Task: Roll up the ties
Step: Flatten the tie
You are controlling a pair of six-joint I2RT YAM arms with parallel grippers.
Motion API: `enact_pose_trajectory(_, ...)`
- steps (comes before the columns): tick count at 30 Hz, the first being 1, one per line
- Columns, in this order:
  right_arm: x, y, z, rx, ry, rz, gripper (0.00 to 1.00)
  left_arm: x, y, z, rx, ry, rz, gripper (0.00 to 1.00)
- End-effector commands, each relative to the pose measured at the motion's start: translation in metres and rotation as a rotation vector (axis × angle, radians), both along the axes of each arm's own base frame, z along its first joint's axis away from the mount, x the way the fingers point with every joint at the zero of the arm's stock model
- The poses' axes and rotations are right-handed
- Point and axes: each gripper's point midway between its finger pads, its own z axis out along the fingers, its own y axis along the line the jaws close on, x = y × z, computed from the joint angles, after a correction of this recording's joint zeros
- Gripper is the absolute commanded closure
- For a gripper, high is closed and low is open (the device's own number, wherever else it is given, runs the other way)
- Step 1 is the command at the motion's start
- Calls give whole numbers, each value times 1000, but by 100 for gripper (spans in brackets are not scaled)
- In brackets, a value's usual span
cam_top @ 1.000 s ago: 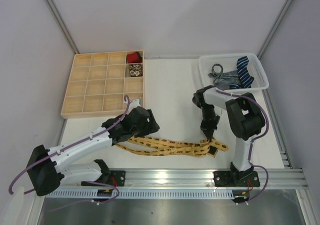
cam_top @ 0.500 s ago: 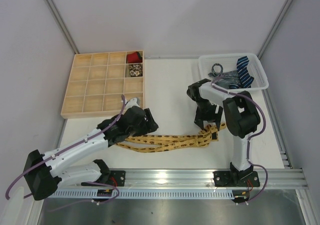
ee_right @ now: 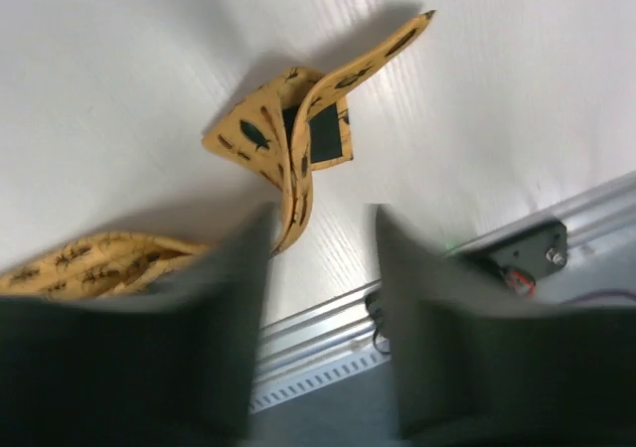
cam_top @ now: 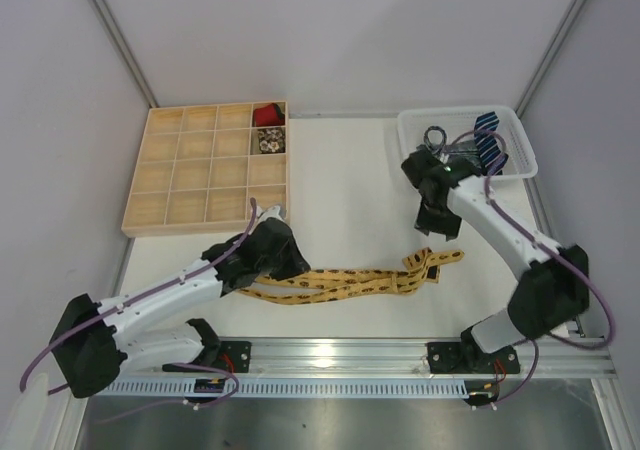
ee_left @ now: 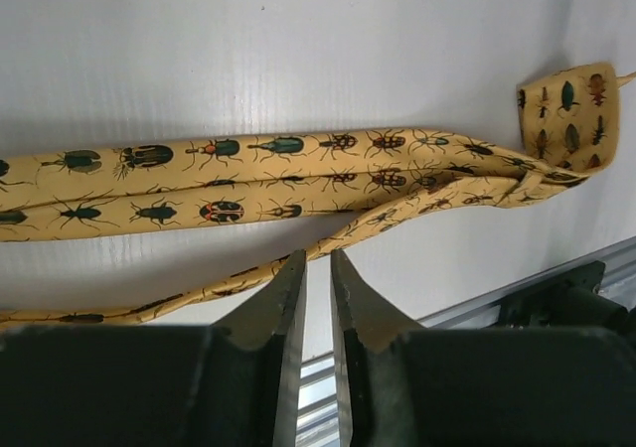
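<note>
A mustard-yellow tie (cam_top: 340, 282) with dark beetle prints lies folded lengthwise near the table's front edge. My left gripper (cam_top: 277, 258) sits over its left end. In the left wrist view my left gripper (ee_left: 311, 255) has its jaws a narrow slit apart, tips at the thin strand of the tie (ee_left: 278, 164), with nothing seen between them. My right gripper (cam_top: 438, 220) hovers above and behind the tie's curled right end (ee_right: 288, 139). The right gripper (ee_right: 323, 214) is blurred, its jaws apart and empty.
A wooden compartment tray (cam_top: 170, 175) at the back left holds a red rolled tie (cam_top: 266, 115) and a pale patterned roll (cam_top: 268, 141). A white basket (cam_top: 515, 130) at the back right holds a blue-striped tie (cam_top: 487, 140) and a grey one (cam_top: 452, 156). A metal rail (cam_top: 350, 355) runs along the front.
The right arm let go of the tie's right end and swung up and back toward the basket. The left gripper's jaws closed to a narrow slit at the tie's left end.
</note>
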Motion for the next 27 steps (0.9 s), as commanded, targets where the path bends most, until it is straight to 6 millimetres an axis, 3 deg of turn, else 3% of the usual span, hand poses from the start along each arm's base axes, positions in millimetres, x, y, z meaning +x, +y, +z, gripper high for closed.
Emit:
enact_pose_trajectory(1,-19,12,-16,220,-67,-25,76,10,-14,-2,-12,8,-35,82)
enact_pose_trajectory(3,-26,16,-14,327,-150,-47,96,15,-18,-14,20,39,-30,87)
enact_pose_trajectory(4,-35,17,-34,358,-142,-82,100,15,-21,-18,21,54,-39,89)
enact_pose_trajectory(5,-38,15,-32,384,-180,-94,100,16,-25,-20,18,66,-46,94)
enact_pose_trajectory(8,-46,11,-54,414,-204,-103,100,20,-31,-32,36,104,-48,100)
enact_pose_trajectory(10,-39,8,-48,429,-296,-99,100,23,-32,-33,39,103,-36,100)
enact_pose_trajectory(11,-44,5,-59,428,-293,-87,100,25,-31,-33,41,94,-28,100)
enact_pose_trajectory(18,-41,-9,-73,450,-336,-127,100,36,-23,-42,88,102,4,99)
enact_pose_trajectory(27,-32,0,-82,498,-320,-127,100,40,-18,-68,132,172,17,100)
